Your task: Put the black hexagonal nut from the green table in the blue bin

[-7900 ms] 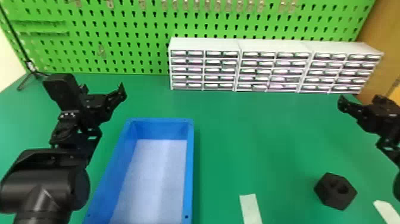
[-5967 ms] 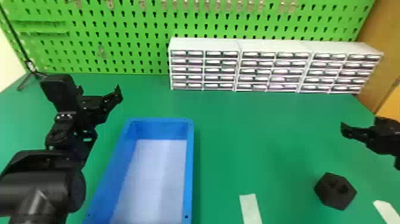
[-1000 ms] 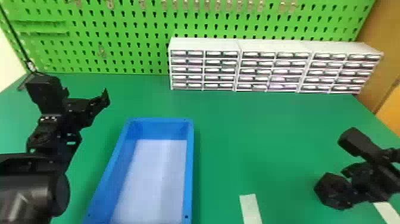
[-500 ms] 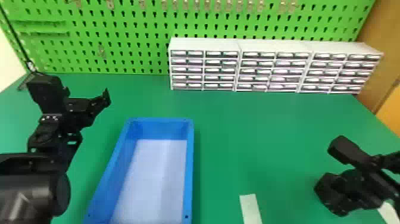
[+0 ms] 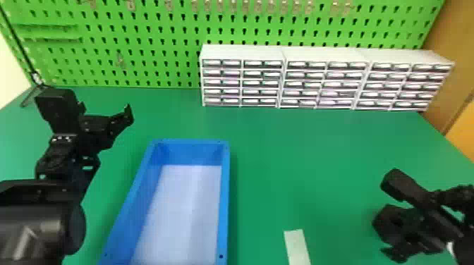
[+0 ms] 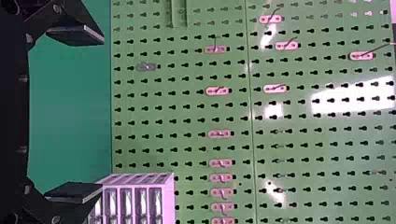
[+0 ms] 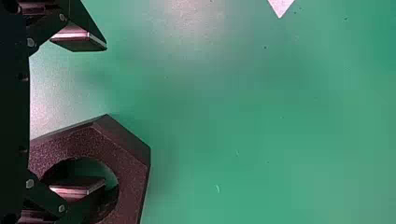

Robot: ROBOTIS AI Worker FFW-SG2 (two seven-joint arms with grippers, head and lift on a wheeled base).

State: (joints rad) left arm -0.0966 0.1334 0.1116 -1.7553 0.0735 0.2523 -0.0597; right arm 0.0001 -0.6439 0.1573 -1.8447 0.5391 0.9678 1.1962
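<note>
Green surface (image 5: 299, 158), backed by a bright green pegboard (image 5: 148, 45) carrying a row of metal hooks (image 5: 259, 6) near the top of the head view.

Right tool (image 5: 393, 236): low over the near right part of the surface, at the nut. Fingers (image 7: 77, 185) spread wide, grip not closed. Right wrist view: one finger overlaps the round hole of the nut, the other is well apart from it, outside the outline. Depth of the finger at the hole: cannot tell.

Black hexagonal nut (image 5: 382, 219): on the surface, outside the bin, partly covered by the right tool in the head view. Some green shows through its hole.

Left tool (image 5: 105, 108): raised at the left, near the far left corner of the bin; empty, its two fingers wide apart.

Blue bin (image 5: 225, 197): left of centre, between the two arms, long sides running away from the robot. Floor of bin whitish, nothing lying on the visible part.

White strip (image 5: 297, 246): on the surface at the near edge of the head view, between bin and nut.

White drawer cabinets (image 5: 243, 53): three units side by side at the rear, in front of the pegboard. Black stand (image 5: 38, 86): rear left corner. Brown panel (image 5: 453, 63): far right, beyond the surface.
</note>
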